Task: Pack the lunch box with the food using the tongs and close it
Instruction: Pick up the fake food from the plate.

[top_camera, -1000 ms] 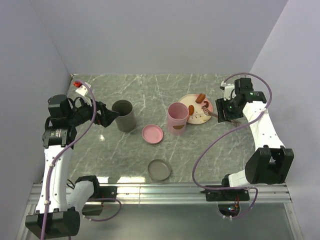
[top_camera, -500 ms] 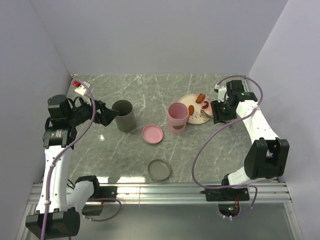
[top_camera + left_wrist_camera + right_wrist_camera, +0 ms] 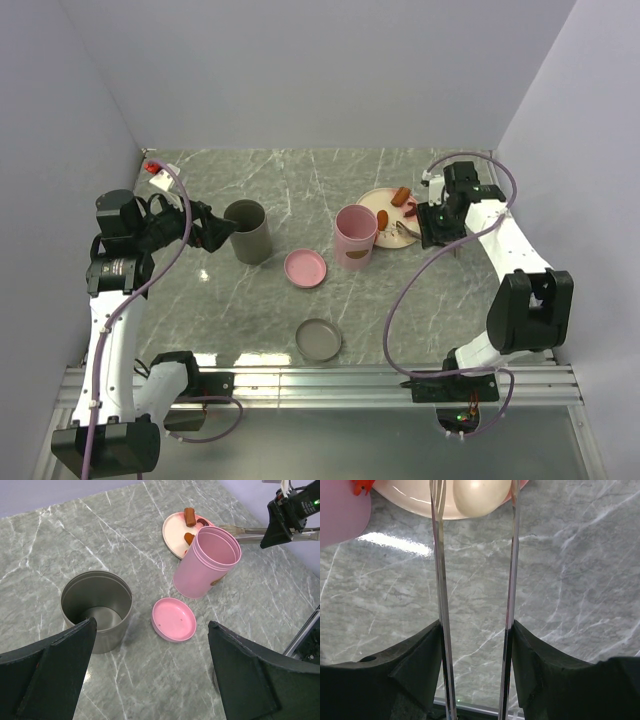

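Observation:
The pink lunch box [image 3: 355, 236] [image 3: 207, 562] stands open, its pink lid [image 3: 305, 268] [image 3: 173, 619] lying flat on the table to its left. Reddish-brown food [image 3: 402, 195] [image 3: 189, 516] lies on the pale plate [image 3: 378, 200] [image 3: 172, 527] behind the box. My right gripper [image 3: 432, 225] [image 3: 476, 645] is closing on the grey tongs [image 3: 405, 230] [image 3: 440, 580], one finger on each arm. The tong tips reach over the plate rim [image 3: 415, 500], either side of a pale rounded piece [image 3: 481, 492]. My left gripper [image 3: 215, 232] [image 3: 150, 680] hangs open and empty beside the grey canister.
An open grey canister [image 3: 248, 230] [image 3: 96, 610] stands left of the lunch box. Its grey lid [image 3: 318, 340] lies near the table's front edge. The purple side walls stand close behind both arms.
My right gripper has moved left toward the plate with the tongs, whose tips now lie over the plate's near rim. The left arm has not moved.

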